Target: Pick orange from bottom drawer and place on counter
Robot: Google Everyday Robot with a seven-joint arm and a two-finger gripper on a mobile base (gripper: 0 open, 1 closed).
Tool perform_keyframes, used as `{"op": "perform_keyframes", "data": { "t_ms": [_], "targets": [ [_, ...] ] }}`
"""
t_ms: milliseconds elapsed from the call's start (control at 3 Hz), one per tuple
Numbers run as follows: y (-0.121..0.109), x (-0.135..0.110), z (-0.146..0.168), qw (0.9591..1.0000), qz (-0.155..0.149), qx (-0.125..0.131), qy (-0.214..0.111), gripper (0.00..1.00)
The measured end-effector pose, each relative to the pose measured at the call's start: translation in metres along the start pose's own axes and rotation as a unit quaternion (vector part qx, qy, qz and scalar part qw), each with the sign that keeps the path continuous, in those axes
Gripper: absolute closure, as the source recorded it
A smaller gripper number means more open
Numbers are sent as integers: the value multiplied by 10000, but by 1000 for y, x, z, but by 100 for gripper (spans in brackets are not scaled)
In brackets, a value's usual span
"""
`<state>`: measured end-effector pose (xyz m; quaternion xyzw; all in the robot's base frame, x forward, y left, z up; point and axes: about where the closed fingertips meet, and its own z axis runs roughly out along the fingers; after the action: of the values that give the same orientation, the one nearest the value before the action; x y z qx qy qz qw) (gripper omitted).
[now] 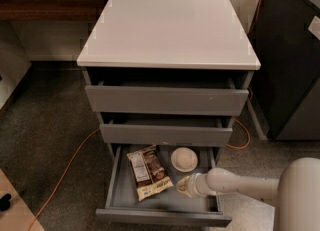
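The bottom drawer (120,175) is pulled wide open below two partly open grey drawers. My gripper (182,185) reaches into it from the right, low over the drawer floor, just in front of the white bowl (184,159). The orange does not show; my arm (235,184) covers the right part of the drawer. The counter (167,27) is the flat white top of the cabinet, and nothing lies on it.
A brown snack packet (148,171) lies in the drawer left of my gripper. The middle drawer (165,134) overhangs the back of the bottom one. An orange cable (65,170) runs over the carpet at left. A dark cabinet (292,65) stands at right.
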<state>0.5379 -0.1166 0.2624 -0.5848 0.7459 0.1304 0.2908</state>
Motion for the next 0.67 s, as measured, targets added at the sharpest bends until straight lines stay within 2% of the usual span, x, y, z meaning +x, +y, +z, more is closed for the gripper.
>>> {"op": "perform_keyframes", "data": {
  "t_ms": [333, 667],
  "targets": [
    [-33, 21, -16, 9994, 91, -29, 346, 56],
    [-32, 23, -15, 9993, 92, -44, 360, 32]
  ]
}}
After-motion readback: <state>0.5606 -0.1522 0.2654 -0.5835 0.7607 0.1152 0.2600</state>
